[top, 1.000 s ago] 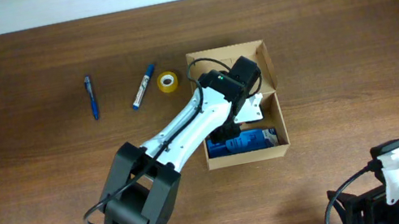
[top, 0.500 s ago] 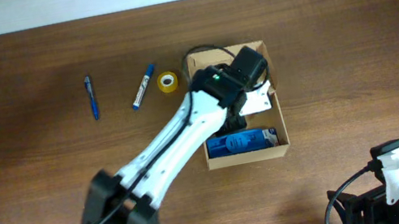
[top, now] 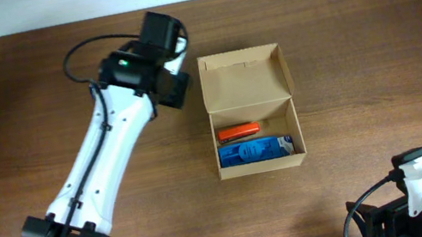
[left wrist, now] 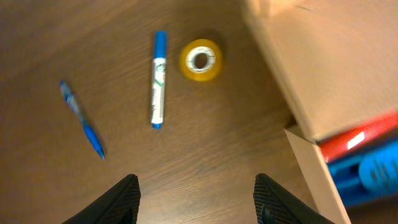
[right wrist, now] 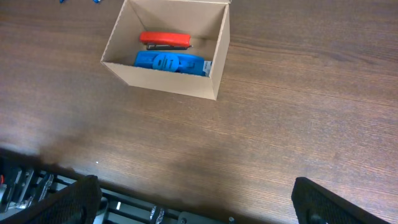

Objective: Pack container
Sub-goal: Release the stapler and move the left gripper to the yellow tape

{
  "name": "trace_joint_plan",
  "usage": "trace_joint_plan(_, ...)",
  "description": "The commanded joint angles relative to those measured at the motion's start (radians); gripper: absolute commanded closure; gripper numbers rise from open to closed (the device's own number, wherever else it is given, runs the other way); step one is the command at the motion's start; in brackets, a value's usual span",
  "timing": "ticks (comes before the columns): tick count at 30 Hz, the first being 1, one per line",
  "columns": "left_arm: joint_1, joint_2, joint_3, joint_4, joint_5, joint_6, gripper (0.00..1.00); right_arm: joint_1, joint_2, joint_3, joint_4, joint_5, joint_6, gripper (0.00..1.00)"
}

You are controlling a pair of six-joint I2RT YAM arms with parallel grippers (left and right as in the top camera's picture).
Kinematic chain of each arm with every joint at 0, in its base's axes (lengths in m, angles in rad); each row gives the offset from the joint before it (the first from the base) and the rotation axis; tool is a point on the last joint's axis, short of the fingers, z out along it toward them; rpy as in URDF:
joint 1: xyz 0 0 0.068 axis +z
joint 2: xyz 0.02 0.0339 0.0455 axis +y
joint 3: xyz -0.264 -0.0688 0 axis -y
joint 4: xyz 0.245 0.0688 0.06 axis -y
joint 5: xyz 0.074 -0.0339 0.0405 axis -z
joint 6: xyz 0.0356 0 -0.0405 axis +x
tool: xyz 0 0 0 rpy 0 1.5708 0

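table (top: 371,38): dark brown wood grain — fills view | far edge: 1 pale strip (top: 1,14), possibly wall | light: even

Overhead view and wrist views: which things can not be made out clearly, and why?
Overhead: the pen, marker and tape roll are hidden under the left arm; only the left wrist view shows them.
Left wrist: the container is cut off by the right edge; the pen is blurred.
All views: the print on the blue box is too small to read.
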Motion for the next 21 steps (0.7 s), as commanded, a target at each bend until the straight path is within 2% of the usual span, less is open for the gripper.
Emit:
trace_joint_plan(1,0.047,0.065,0.015,0.031,0.078,-0.203,0.42,-0.002,-0.004,0.011,0.003,0.009,-0.011,0.01)
trace_joint_plan(6,0.095,0.204,0.016,0.129,0.215,-0.443,0.41,-0.002,-0.004,0.011,0.003,0.009,-0.011,0.01)
trace_joint_plan(9,0.113,0.294,0.016,0.173,0.244,-0.523,0.42,-0.002,-0.004,0.011,0.003,0.009,-0.011,0.01)
trace_joint_plan(13,0.122,0.396,0.090,0.165,0.259,-0.554,0.46,-0.002,-0.004,0.011,0.003,0.009,-0.011,0.01)
trace_joint_plan(18,0.126,0.601,0.417,-0.029,0.259,-0.554,0.46,-0.002,-0.004,0.011,0.003,0.009,-0.011,0.01)
trace_joint_plan(21,0.130,0.650,0.468,-0.053,0.262,-0.570,0.46,-0.002,-0.004,0.011,0.003,0.009,-0.011,0.01)
